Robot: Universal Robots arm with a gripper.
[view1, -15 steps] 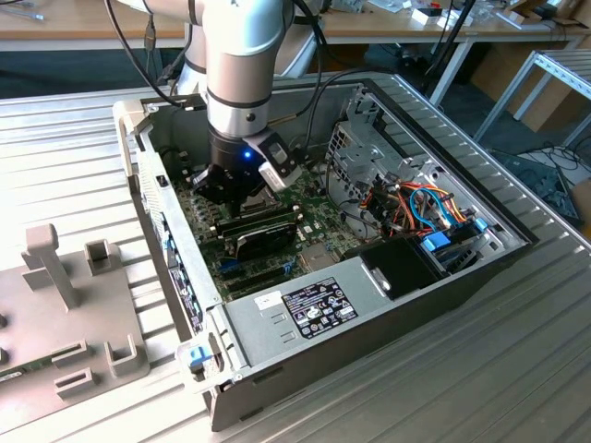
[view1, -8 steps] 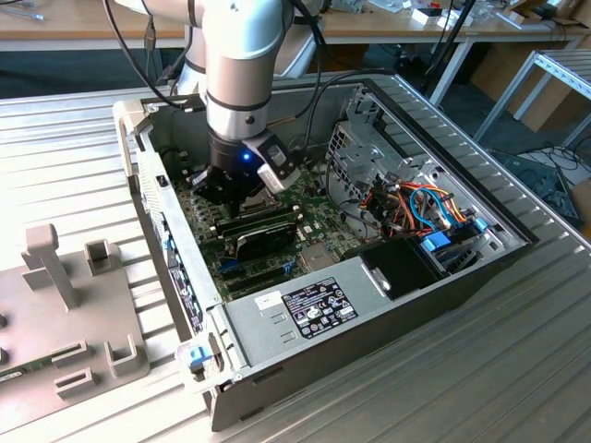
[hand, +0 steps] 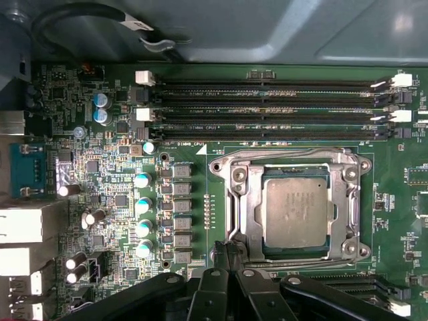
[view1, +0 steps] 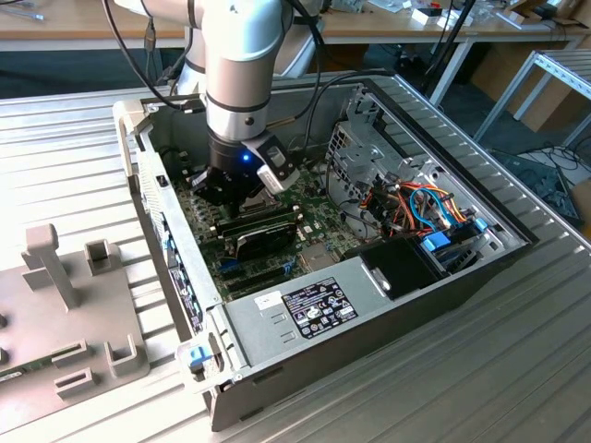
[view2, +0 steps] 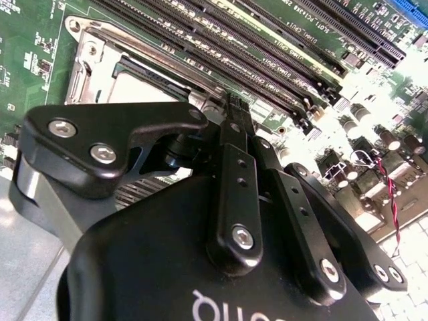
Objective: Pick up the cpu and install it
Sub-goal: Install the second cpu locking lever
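Cpu (hand: 295,215): small flat square chip with a dull grey metal top, lying inside the socket frame (hand: 239,200) on the motherboard (hand: 120,194), as the first wrist view shows; it appears already seated, flat and square to the frame.

Gripper (hand: 229,252): poised just above the board at the near edge of the socket; its fingers (hand: 221,257) are drawn together at the tips and hold nothing.

Second wrist view: the fingers (view2: 231,144) meet in a narrow point over the board, the socket frame (view2: 87,63) lies just beyond them, and the memory slots (view2: 267,47) run alongside.

Exterior view: the arm reaches down into the open computer case (view1: 369,332), which lies on a ribbed metal table (view1: 517,369); the gripper (view1: 231,189) hangs over the board near a long black card (view1: 263,226).

Handling, judged: the chip is probably light and stiff, with a smooth, somewhat slippery lid; its underside contacts and the socket pins are likely fragile, so tilt or side load looks risky.

Where to hold, judged: two opposite edges of the metal lid, kept level; the frame crowds those edges closely.
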